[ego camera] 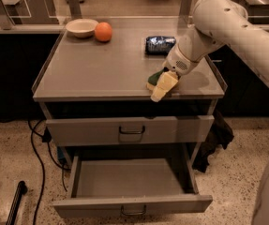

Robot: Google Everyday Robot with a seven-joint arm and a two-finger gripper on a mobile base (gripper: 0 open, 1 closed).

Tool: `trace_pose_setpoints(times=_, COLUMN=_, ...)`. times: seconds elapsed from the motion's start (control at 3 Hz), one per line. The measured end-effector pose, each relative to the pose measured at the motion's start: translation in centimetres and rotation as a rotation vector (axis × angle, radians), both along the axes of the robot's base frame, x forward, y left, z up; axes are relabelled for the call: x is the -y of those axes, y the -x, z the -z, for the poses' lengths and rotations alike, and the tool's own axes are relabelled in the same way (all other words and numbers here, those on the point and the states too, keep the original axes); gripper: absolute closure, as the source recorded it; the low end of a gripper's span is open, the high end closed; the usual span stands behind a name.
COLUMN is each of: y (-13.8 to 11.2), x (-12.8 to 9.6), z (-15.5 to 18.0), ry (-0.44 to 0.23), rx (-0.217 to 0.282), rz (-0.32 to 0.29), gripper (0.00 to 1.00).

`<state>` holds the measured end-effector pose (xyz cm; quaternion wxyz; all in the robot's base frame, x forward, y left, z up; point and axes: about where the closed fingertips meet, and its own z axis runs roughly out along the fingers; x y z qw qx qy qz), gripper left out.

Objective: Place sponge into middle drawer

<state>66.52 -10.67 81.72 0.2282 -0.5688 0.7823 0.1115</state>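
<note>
camera view: gripper (pixel 159 93) sits low at the table's (pixel 92 69) front right edge, on or against the sponge (pixel 155 76). green face shows just left of and behind it. whether it is grasping or released: cannot tell. sponge rests on the table, not yet lifted. middle drawer (pixel 96 207) stands pulled out, directly below and slightly left of the gripper, forward of the table edge, long axis left-right. upper drawer (pixel 87 131) closed between them. judgement: the move must clear the table edge toward the camera, then descend.
</note>
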Motion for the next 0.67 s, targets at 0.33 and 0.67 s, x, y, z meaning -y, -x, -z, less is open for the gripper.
trace_pose_setpoints(times=0.33, y=0.01, x=-0.01, z=-0.02, ry=0.0, rx=0.0, rz=0.0, gripper=0.42)
trace_pose_setpoints(times=0.67, y=0.26, x=-0.34, z=-0.88, ry=0.001, rx=0.0, rz=-0.002, gripper=0.66)
